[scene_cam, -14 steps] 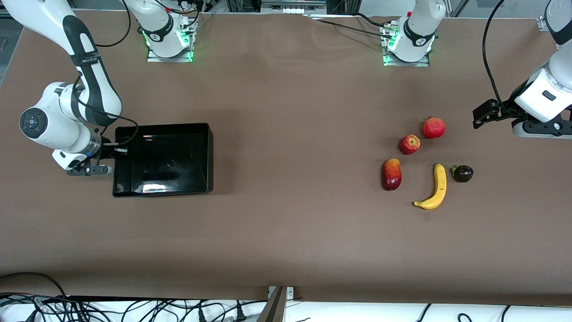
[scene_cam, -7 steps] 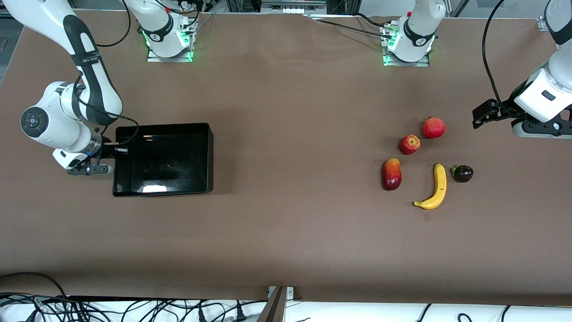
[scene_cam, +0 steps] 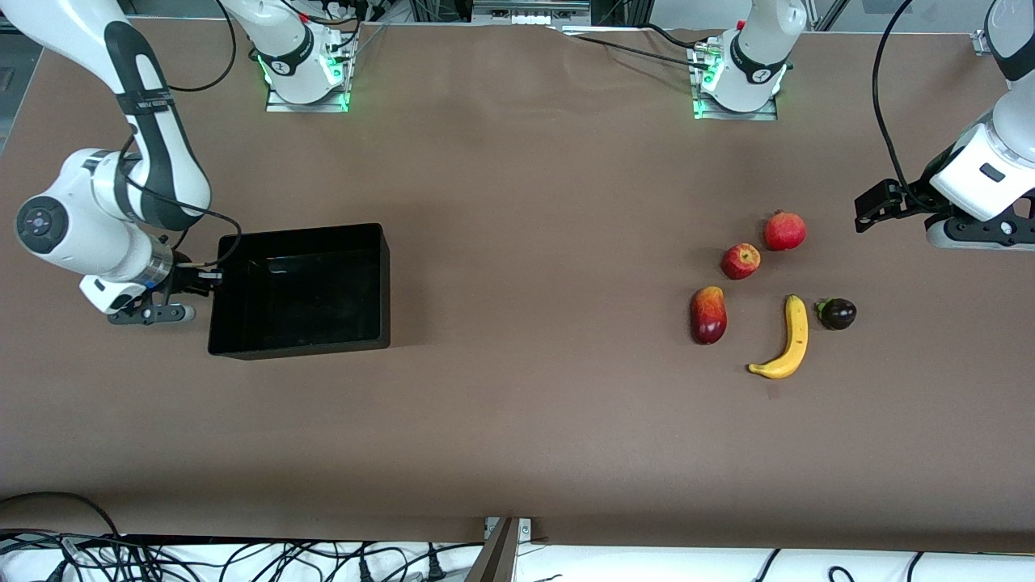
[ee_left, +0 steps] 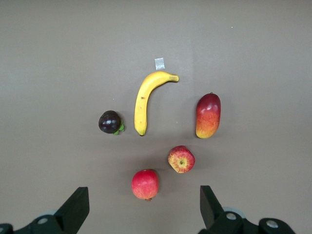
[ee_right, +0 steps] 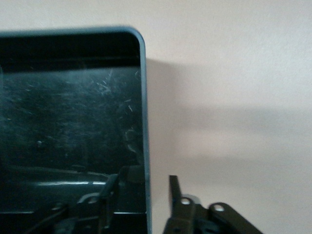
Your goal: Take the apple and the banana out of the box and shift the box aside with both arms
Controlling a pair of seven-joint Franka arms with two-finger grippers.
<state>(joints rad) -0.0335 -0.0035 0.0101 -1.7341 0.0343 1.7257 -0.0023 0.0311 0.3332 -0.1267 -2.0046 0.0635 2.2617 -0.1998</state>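
The black box (scene_cam: 299, 230) sits toward the right arm's end. My right gripper (scene_cam: 207, 280) is opening at its end wall, one finger inside and one outside, as the right wrist view (ee_right: 146, 181) shows with the box (ee_right: 73, 112). The pomegranate (scene_cam: 784, 231), apple (scene_cam: 741, 261), mango (scene_cam: 708, 315), banana (scene_cam: 792, 339) and purple fruit (scene_cam: 838, 314) lie toward the left arm's end. My left gripper (scene_cam: 966, 234) hangs open and empty above the table beside them. Its wrist view (ee_left: 144, 210) shows the pomegranate (ee_left: 145, 184), apple (ee_left: 181, 159), mango (ee_left: 208, 116), banana (ee_left: 144, 100) and purple fruit (ee_left: 110, 122).
A small piece of tape (ee_left: 159, 63) lies on the brown table by the banana's tip. Cables (scene_cam: 242, 558) run along the table edge nearest the front camera. The arm bases (scene_cam: 307, 73) stand at the farthest edge.
The box has shifted slightly toward the table's middle and its glossy reflections have gone. The right arm's wrist has swung outward. The left arm has not moved.
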